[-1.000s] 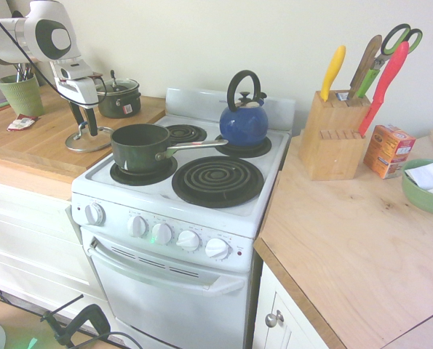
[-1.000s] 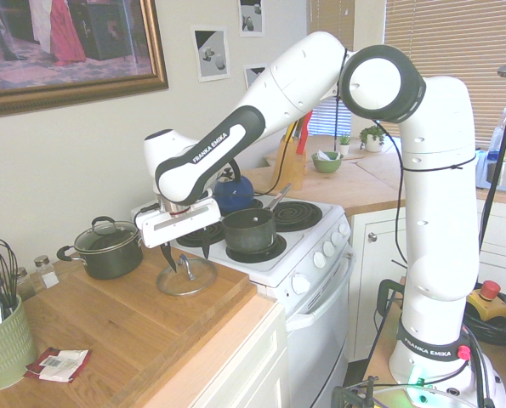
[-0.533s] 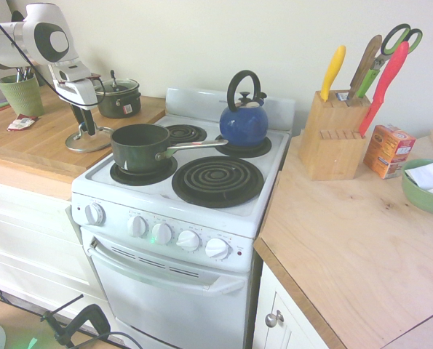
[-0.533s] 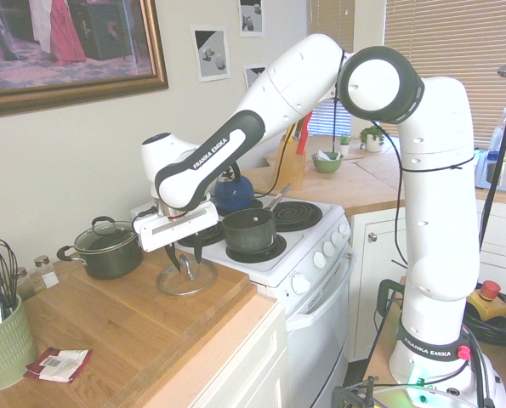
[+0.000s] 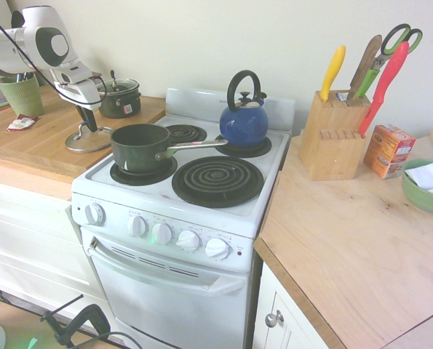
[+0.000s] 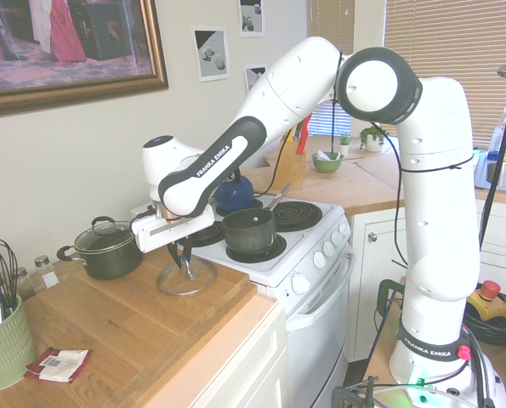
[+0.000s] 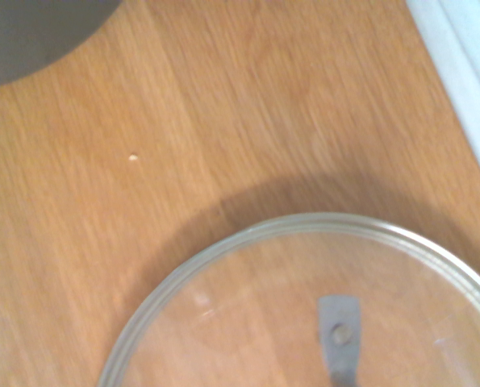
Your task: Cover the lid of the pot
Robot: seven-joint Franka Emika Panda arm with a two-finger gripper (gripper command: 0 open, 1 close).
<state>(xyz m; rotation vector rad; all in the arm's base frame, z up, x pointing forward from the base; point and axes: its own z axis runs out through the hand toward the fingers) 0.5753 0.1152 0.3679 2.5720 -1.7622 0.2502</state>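
Your gripper (image 6: 184,260) looks closed on the raised handle of the glass lid (image 6: 163,280), its two dark fingers drawn together there; how firm the pinch is, you can't tell from these views. The lid lies flat on the wooden counter (image 6: 108,327), beside the stove (image 5: 165,263) and near the saucepan (image 5: 140,149), which sits on the burner closest to that counter. The step in hand, as I judge it, is securing the lid for the lift. Make sure the grip is settled before you raise it, then go straight up and slowly, watching for the rim to tip or the smooth metal to turn between the fingers. Give the rim enough height to pass over the saucepan's wall before you travel sideways, centre it over the mouth, and lower it level; a dragged edge could shove the pan. As for direction, the lid is right side up, handle uppermost and rim down, so it needs no flipping. Being round, its disc has no long axis; the handle's strap gives the only one, and in the first exterior view it runs roughly sideways, broadly towards the saucepan.
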